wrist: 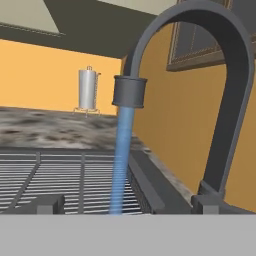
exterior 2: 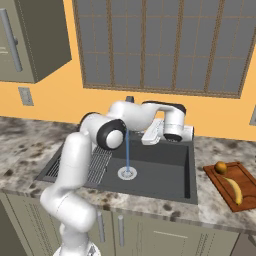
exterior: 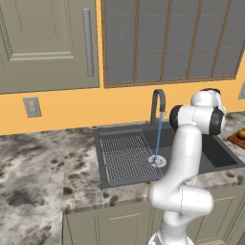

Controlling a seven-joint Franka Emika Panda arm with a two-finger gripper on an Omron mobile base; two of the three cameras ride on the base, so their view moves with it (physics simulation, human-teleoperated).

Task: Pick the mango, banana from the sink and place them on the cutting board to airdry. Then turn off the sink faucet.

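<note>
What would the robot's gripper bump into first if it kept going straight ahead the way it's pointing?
Probably the blue water stream pouring from the sink faucet, dead ahead between the open gripper tips. Past it lies the sink grid. Depth is hard to judge here.

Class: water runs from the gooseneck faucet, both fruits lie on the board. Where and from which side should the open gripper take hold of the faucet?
Probably low on the sink faucet, at its base by the back rim, approached from the basin side: the straight upright riser there fits between the open gripper fingers; the arch is curved.
</note>
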